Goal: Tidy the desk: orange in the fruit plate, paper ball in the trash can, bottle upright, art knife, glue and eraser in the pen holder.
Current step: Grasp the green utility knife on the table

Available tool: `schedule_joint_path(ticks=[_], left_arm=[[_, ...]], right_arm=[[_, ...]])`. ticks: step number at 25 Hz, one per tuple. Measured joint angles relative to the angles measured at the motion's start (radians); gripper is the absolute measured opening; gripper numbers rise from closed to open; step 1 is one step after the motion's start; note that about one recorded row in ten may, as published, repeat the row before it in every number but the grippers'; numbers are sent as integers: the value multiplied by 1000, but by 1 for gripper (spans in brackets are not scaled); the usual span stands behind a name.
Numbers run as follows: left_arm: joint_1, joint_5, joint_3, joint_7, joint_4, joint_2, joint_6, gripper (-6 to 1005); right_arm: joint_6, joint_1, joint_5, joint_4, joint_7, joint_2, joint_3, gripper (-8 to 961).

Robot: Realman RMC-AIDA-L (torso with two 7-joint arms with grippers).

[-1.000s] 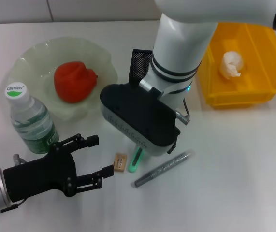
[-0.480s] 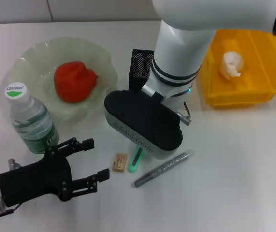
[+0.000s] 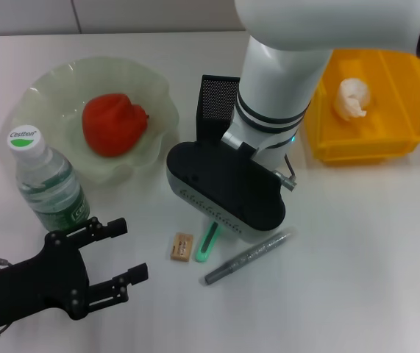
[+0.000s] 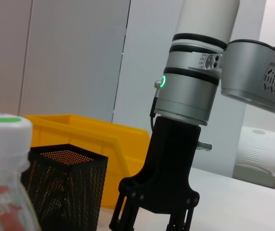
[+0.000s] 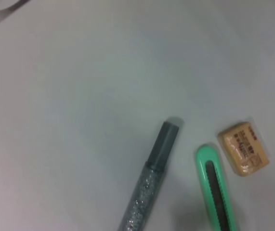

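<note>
Orange (image 3: 114, 123) in plate (image 3: 48, 88), paper ball (image 3: 351, 98) in bin (image 3: 401, 88), bottle (image 3: 48, 184) upright. Knife (image 3: 207, 246), glue (image 3: 248, 256), eraser (image 3: 182, 246) lie at holder's (image 3: 217, 103) 6 o'clock. Left claw (image 3: 125, 250) apart; right claw (image 4: 151, 224) unclear.

White desk (image 3: 386, 250) before pale grey panelled wall (image 4: 74, 57).

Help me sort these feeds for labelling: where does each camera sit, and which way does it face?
Head: high, facing down on desk; left gripper, right arm over art knife.
Left wrist: low at desk level, looking sideways past bottle at pen holder, right arm.
Right wrist: straight down; no robot parts.
Shared: knife, eraser, glue with head.
</note>
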Motion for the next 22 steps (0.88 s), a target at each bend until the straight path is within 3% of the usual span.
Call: schedule_joint_path(ticks=[11, 14, 22], left_arm=[[2, 3, -1, 0, 0, -10, -9, 755], [0, 5, -1, 0, -3, -11, -24, 751], [-5, 7, -1, 0, -8, -14, -39, 752]], right_arm=[[63, -8, 4, 19, -25, 0, -28, 596], [74, -14, 4, 19, -25, 0, -41, 461], [98, -26, 3, 19, -34, 0, -49, 402]])
